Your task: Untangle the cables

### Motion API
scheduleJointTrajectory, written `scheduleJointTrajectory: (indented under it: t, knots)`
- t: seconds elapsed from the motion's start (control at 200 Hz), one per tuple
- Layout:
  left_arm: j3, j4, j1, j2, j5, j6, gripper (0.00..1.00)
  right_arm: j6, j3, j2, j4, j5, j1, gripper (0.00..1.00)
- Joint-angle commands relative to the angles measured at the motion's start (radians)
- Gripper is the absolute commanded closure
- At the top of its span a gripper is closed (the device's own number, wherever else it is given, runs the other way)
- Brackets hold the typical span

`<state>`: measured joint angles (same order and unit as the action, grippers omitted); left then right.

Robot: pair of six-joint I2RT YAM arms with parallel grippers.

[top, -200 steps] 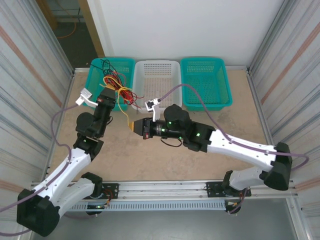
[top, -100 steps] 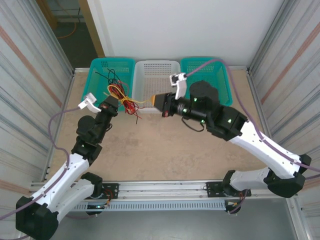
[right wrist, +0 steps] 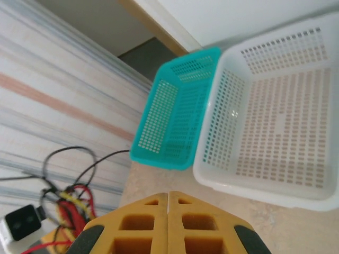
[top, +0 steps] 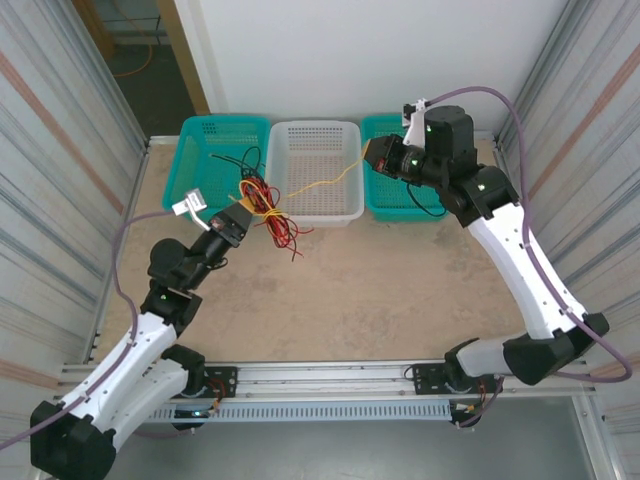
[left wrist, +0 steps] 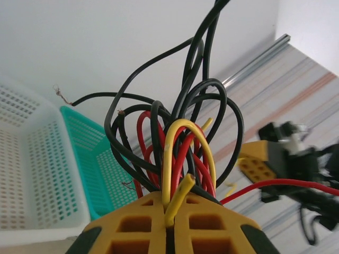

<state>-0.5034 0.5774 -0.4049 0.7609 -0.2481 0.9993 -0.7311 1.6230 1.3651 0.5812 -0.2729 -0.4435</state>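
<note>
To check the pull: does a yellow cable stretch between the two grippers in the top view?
Yes, the yellow cable runs from the bundle at the left gripper over to the right gripper.

No words, numbers or signs can be read. A left white wrist camera and a right white wrist camera are seen from above, but nothing on them can be made out.

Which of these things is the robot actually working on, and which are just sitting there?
Part of the job:
- cable tangle of red, yellow and black wires, clamped in the left end effector
- yellow cable, stretched from the tangle to the right end effector

Just standing by:
- left teal basket
- white basket
- right teal basket
- table
</note>
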Motion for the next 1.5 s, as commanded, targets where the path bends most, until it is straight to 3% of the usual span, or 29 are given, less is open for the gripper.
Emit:
scheduleJointTrajectory:
  t: [0.0, 0.145, 0.351, 0.727, 0.922, 1.092, 1.493]
  knots:
    - [-0.061, 0.116, 0.009, 0.021, -0.07, 0.096, 1.0, -0.057, -0.063, 0.057, -0.086, -0.03, 0.059, 1.0]
    - [-0.139, 0.147, -0.009, 0.075, -0.075, 0.151, 1.0, -0.115, -0.178, 0.119, -0.232, -0.057, 0.062, 1.0]
    - [-0.223, 0.176, -0.036, 0.097, 0.004, 0.145, 1.0, -0.191, -0.318, 0.194, -0.416, -0.073, 0.025, 1.0]
    - [-0.303, 0.479, -0.04, 0.283, 0.211, 0.155, 1.0, -0.298, -0.482, 0.371, -0.648, -0.022, -0.333, 1.0]
    - [-0.366, 0.417, -0.041, 0.32, 0.29, 0.0, 1.0, -0.28, -0.465, 0.387, -0.633, -0.011, -0.503, 1.0]
    - [-0.333, 0.346, -0.042, 0.29, 0.539, -0.164, 1.0, -0.167, -0.422, 0.298, -0.526, 0.051, -0.616, 1.0]
    - [-0.3, 0.286, 0.004, 0.306, 0.69, -0.149, 1.0, 0.148, -0.223, 0.122, -0.285, 0.204, -0.803, 1.0]
